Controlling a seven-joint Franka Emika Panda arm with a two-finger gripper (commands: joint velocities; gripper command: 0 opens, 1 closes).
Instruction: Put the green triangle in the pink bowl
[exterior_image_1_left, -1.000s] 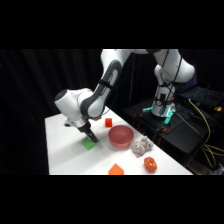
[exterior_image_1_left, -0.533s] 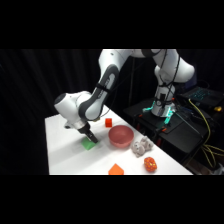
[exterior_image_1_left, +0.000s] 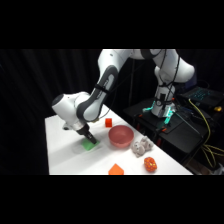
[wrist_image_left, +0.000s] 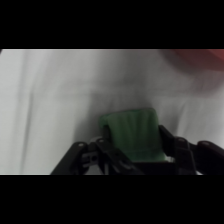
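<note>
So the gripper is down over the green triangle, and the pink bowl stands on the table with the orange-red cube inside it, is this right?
Not quite: the orange-red cube is not inside the pink bowl; it sits on the table beside the bowl, as the side view shows. The rest holds: the gripper is down over the green triangle.

A glossy white arm (exterior_image_1_left: 107, 75) of rounded segments with dark grey joints, ending in a black pincer (exterior_image_1_left: 86, 134).
</note>
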